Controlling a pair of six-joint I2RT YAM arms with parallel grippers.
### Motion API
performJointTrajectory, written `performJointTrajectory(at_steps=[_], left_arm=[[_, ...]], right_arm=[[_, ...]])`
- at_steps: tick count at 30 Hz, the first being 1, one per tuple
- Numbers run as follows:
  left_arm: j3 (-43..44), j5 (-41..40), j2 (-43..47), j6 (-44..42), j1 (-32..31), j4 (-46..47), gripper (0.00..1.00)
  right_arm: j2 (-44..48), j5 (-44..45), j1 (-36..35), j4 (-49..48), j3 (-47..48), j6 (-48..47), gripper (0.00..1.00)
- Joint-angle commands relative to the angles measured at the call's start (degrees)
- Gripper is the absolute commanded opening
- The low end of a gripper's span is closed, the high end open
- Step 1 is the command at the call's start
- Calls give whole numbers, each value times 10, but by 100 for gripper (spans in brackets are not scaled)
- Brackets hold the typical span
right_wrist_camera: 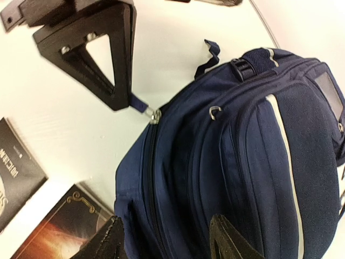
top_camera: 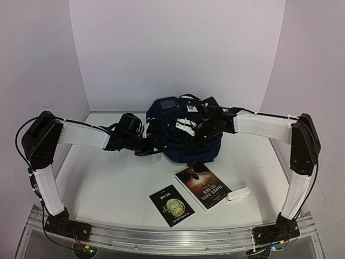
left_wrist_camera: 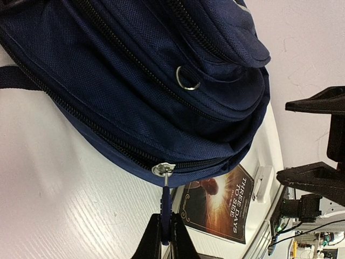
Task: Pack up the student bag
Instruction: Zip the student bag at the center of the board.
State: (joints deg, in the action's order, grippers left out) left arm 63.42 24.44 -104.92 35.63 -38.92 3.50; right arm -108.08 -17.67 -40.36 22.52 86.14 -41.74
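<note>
The student bag (top_camera: pixel 186 141), a dark navy backpack with a white stripe, lies at the back middle of the table. In the left wrist view my left gripper (left_wrist_camera: pixel 166 237) is shut on the blue zipper pull (left_wrist_camera: pixel 166 205), which hangs from the metal slider (left_wrist_camera: pixel 163 169) at the bag's lower edge; the zipper looks closed. My right gripper (right_wrist_camera: pixel 168 243) is open, its two fingers (right_wrist_camera: pixel 108 243) spread over the side of the bag (right_wrist_camera: pixel 242 162) with nothing held. From above, the left gripper (top_camera: pixel 155 150) is at the bag's left side and the right gripper (top_camera: pixel 198 128) is over its top.
In front of the bag lie a book titled "Three Days to See" (top_camera: pixel 204 186), a black booklet (top_camera: pixel 171 205) and a small white oblong object (top_camera: pixel 237 193). White walls close in the table at the back and sides.
</note>
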Motion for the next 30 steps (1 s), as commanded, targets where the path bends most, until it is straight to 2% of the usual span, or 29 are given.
performJointTrajectory(at_steps=[1, 5, 7, 10, 12, 13, 14, 22, 30], left_arm=[[12, 19, 32, -2, -1, 26, 0], [12, 13, 34, -1, 0, 22, 0], [14, 8, 33, -1, 0, 18, 0], [14, -2, 33, 1, 5, 10, 0], [16, -22, 32, 3, 10, -3, 0], [21, -39, 29, 1, 13, -15, 0], [25, -52, 27, 0, 18, -31, 0], [39, -122, 6, 1, 66, -76, 0], [78, -129, -34, -5, 108, -72, 0]], right_arm=[[-48, 22, -12, -2, 36, 11, 54], [-73, 31, -17, -3, 43, 8, 53], [-81, 43, -17, -3, 44, 8, 49], [-78, 64, -18, -4, 36, 4, 31], [-67, 73, -17, -4, 29, -1, 9], [-58, 77, -17, -4, 26, -1, 2], [-50, 78, -17, -4, 22, -2, 0], [7, 88, -12, -5, -19, -26, 0], [42, 78, 13, -4, -43, -32, 0]])
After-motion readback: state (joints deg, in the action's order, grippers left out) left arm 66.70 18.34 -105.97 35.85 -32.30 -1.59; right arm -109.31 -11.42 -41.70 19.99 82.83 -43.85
